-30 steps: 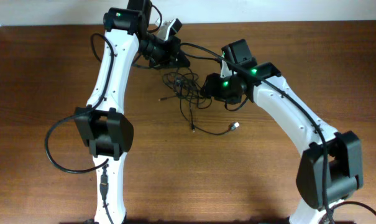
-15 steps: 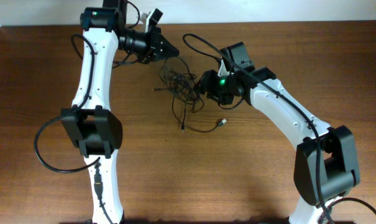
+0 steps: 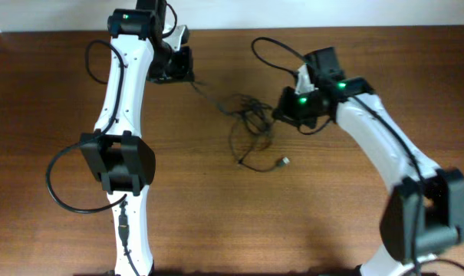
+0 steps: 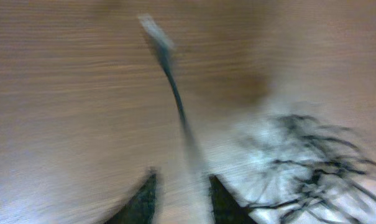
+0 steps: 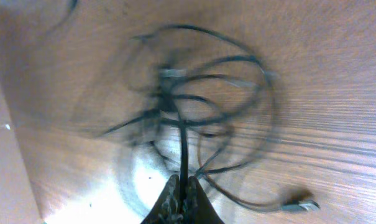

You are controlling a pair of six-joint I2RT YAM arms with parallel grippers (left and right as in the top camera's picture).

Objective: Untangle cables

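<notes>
The cables form a loose black tangle held up above the wooden table between the two arms, with a silver plug trailing toward the front. My right gripper sits at the tangle's right edge. In the right wrist view that gripper is shut on one black strand of the cables, and the plug lies at lower right. My left gripper is at the back left. In its blurred wrist view the left gripper stands open with a strand between its fingers. One strand with a pale plug runs ahead, and the tangle lies to the right.
The brown table ends at a white wall along the back edge. The arms' own thick black cables loop out beside the left arm and above the right wrist. Both arm bases stand at the near edge.
The right gripper has closed on a strand and pulled back to the right, dragging the tangle with it. The left gripper has opened and drawn back toward the left.
</notes>
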